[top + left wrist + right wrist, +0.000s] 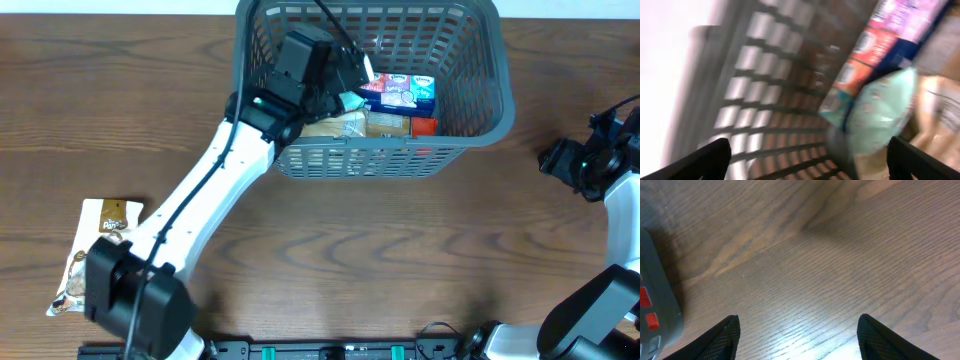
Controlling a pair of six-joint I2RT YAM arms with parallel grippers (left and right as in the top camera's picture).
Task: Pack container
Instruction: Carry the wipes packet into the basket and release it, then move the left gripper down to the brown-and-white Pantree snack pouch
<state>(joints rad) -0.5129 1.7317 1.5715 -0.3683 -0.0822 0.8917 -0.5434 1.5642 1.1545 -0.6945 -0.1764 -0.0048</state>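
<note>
The left jaws stand spread inside the large dark grey slotted plastic basket (500,100). A crinkly mint-green foil packet (880,115) lies unpinched just ahead of them, seemingly meant to fill the gap beside the glossy blue-and-pink carton (900,30). The right jaws, also spread, hover over the grained wooden bench (840,255), the basket's corner at their left.

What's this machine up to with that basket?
The robot is packing snacks into the grey basket. Its left arm reaches down inside, with the left gripper open just above a teal packet. That packet lies next to a blue-and-pink box and other packets. One brown snack packet lies on the table outside the basket, near the left arm's base. The right gripper is open and holds nothing, off to the side over the table.
</note>
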